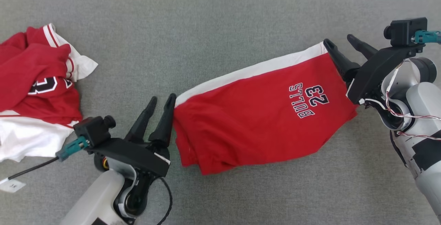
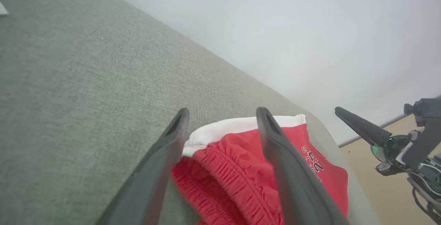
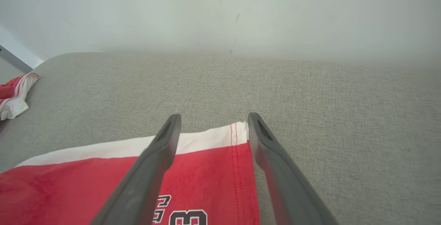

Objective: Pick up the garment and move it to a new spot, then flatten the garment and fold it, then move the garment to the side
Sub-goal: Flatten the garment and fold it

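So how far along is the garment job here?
Done, it seems: the red shorts lie on the grey surface, apparently folded in half, layers showing at the waistband end. In hand: nothing held; left gripper and right gripper are open at its two ends. Left: moving it to the side.

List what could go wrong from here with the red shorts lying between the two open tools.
1. The open fingers of the left tool are right beside the elastic waistband of the shorts; pulling back could snag and drag it, undoing the flattening.
2. The shorts' near edge by the waistband looks rumpled and layered; folding now may set creases in.
3. A red and white clothes pile sits to the left; moving the shorts that way could mix them.
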### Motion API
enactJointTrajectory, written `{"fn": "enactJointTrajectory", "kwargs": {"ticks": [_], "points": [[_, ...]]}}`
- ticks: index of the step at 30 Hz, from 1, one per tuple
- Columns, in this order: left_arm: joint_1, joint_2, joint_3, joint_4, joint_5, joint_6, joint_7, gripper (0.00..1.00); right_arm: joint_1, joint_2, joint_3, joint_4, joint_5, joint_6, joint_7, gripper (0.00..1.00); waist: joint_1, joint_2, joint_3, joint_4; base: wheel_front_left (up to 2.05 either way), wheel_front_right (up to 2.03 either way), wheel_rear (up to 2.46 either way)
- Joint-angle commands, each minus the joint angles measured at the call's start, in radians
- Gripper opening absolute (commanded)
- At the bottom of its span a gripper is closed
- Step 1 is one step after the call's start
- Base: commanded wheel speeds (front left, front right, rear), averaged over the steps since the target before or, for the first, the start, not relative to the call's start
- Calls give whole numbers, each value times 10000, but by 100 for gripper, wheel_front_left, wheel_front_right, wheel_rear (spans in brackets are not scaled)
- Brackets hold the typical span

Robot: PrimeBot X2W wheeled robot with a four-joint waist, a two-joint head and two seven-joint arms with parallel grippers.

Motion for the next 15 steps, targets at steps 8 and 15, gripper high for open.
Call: {"fn": "enactJointTrajectory", "kwargs": {"ticks": [8, 15], "points": [[1121, 426, 522, -596, 2494, 1262, -180, 100, 881, -365, -249, 59, -17, 11, 1124, 100, 0, -2, -908, -215, 0, 0, 0], [2474, 600, 933, -1645, 4848, 2434, -181, 100, 1734, -104, -1069, 87, -543, 11, 1852, 100, 0, -2, -1132, -168, 0, 0, 0]]}}
